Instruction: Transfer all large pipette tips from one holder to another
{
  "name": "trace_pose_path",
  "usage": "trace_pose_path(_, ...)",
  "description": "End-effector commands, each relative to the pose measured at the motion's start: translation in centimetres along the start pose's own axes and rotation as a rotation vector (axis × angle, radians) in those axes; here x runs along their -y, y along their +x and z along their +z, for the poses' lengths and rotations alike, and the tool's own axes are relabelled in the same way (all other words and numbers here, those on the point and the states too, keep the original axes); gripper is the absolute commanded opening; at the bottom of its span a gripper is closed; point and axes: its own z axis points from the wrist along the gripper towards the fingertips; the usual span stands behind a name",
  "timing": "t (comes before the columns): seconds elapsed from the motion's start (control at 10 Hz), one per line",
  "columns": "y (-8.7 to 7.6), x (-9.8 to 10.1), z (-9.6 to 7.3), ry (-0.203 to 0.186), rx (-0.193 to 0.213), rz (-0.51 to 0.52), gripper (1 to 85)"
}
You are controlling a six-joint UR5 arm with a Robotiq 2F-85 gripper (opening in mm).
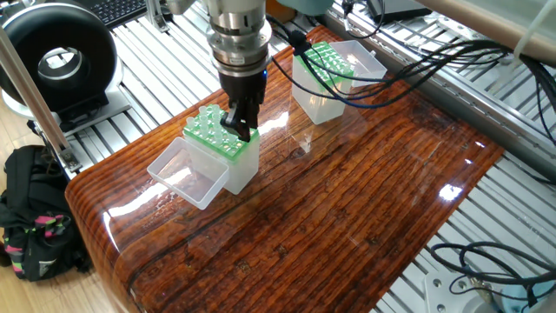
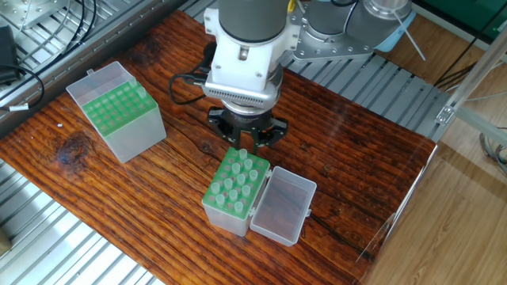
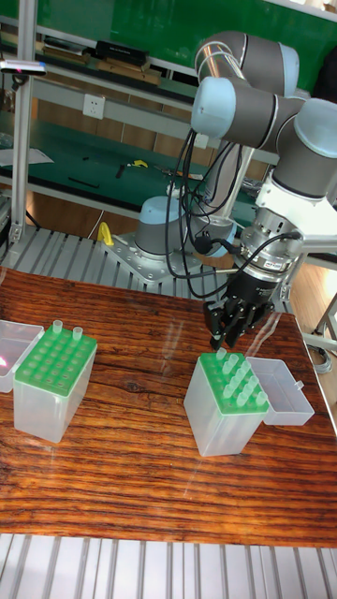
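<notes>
The arm's black two-finger gripper [image 3: 228,329] hangs upright over the far row of translucent whitish large pipette tips [image 3: 240,379] standing in the green-topped clear plastic holder [image 3: 225,419] on the glossy wooden surface [image 1: 347,209], seemingly lined up to lift one, though whether its fingers [image 3: 216,327] are spread or pinching cannot be told.

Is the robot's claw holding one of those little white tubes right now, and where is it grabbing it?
I cannot tell. The gripper hangs right over the tips in the nearer box, but no view shows a tip between its fingers.

Worktop [image 1: 347,200]: glossy reddish-brown wood, dark grain streaks. Both holders [image 2: 230,202] [image 2: 119,119]: translucent whitish plastic, green perforated racks. Large pipette tips [image 2: 238,180]: translucent whitish. Claw [image 1: 239,126]: black. Arm [image 3: 271,103]: grey, pale-blue caps.
</notes>
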Motion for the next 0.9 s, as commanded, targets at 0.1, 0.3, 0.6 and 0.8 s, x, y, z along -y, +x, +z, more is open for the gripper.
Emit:
trace_pose_path(0.1,-0.2,-0.2,0.6,-0.009,0.023,0.003,34.0)
trace_pose_path(0.3,-0.6,0.1,0.5,-0.004,0.03,0.003,34.0)
trace_pose_path(0.6,-1.1,0.3,0.7,-0.004,0.04,-0.001,34.0)
trace_pose_path(0.8,-1.5,0.2,1.0,-0.008,0.051,0.001,34.0)
